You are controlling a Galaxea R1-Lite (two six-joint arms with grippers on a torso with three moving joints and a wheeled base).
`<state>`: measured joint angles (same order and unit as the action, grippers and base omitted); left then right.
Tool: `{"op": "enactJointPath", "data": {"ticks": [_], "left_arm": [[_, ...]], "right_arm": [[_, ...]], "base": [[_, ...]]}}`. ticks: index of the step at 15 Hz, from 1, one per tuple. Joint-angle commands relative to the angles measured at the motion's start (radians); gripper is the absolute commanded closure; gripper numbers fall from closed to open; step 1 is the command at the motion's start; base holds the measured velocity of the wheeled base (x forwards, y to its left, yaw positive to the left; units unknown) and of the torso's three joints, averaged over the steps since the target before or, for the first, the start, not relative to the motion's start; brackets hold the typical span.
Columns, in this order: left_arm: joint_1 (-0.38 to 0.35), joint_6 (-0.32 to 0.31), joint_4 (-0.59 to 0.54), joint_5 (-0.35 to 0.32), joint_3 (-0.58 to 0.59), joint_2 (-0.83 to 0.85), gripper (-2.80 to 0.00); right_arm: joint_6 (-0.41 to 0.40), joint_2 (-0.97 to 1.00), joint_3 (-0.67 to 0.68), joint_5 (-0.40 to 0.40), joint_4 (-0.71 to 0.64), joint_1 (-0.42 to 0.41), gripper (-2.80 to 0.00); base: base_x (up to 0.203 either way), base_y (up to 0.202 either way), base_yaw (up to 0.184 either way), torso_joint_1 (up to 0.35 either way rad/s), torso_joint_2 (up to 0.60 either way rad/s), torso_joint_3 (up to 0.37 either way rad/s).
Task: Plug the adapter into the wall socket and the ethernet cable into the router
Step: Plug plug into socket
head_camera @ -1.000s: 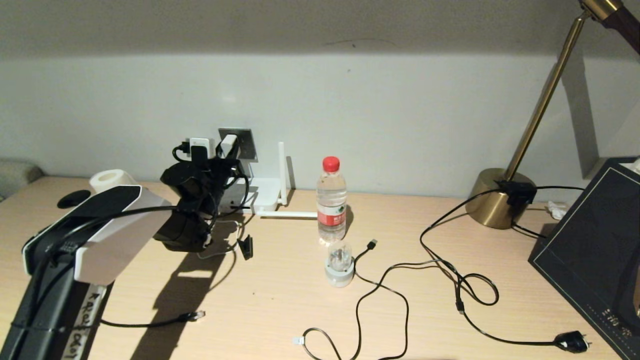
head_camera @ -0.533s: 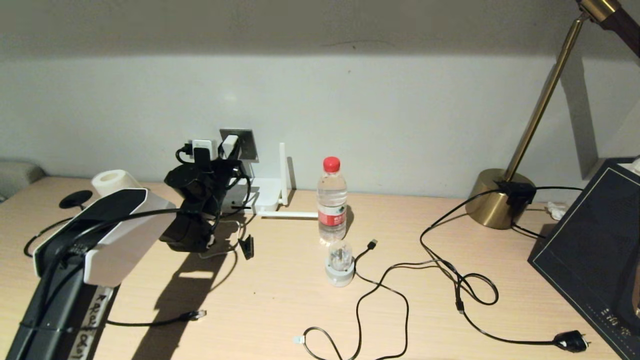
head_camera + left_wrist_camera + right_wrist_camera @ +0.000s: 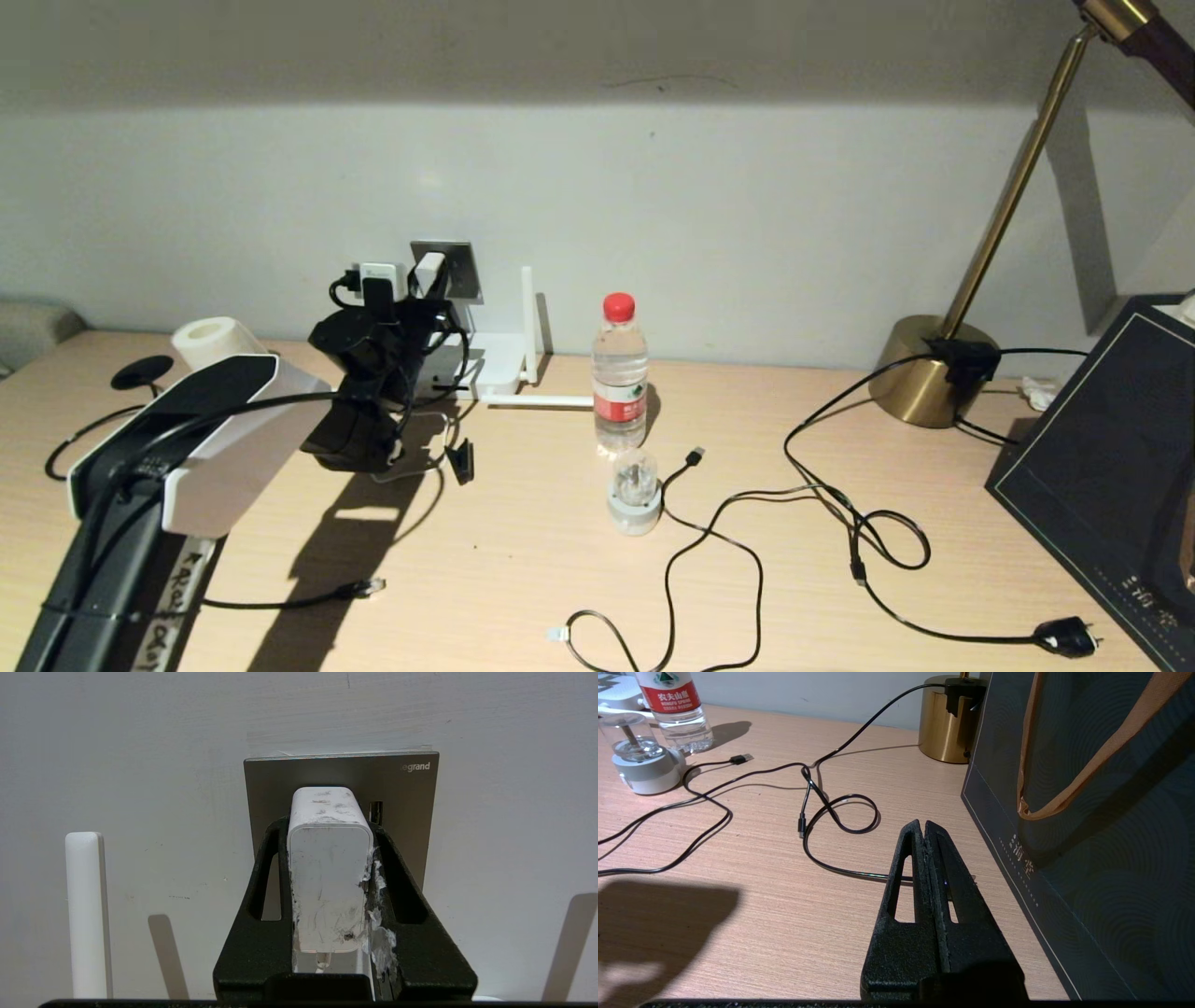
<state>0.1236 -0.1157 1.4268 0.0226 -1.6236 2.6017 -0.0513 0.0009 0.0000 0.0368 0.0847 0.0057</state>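
Since earlier, left claw (image 3: 327,826) has barely moved its clamped adapter (image 3: 327,877); socket (image 3: 402,793) lies straight ahead.

1. A home or hotel-room desk: a light wood-grain tabletop (image 3: 523,560) set against a plain pale wall (image 3: 747,205).
2. A brass desk lamp with round base (image 3: 926,381), a red-capped water bottle (image 3: 619,373) and a dark paper gift bag (image 3: 1101,812) suggest domestic use.
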Motion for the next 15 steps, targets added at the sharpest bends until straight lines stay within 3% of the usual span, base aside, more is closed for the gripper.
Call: {"op": "enactJointPath", "data": {"ticks": [1,13,15], "left_arm": [[0.001,-0.001,0.003,0.0,-0.001,0.011,0.0],[0.002,-0.001,-0.008,0.003,-0.036,0.023,0.0],[0.009,-0.001,-0.008,0.032,-0.036,0.032,0.0]], "right_arm": [[-0.001,0.001,0.035,0.0,0.001,0.0,0.0],[-0.001,0.0,0.035,0.0,0.001,0.0,0.0],[-0.001,0.001,0.035,0.0,0.001,0.0,0.0]], "base": [[0.0,0.0,0.0,0.0,0.0,0.0],[0.0,0.0,0.0,0.0,0.0,0.0],[0.0,0.0,0.0,0.0,0.0,0.0]]}}
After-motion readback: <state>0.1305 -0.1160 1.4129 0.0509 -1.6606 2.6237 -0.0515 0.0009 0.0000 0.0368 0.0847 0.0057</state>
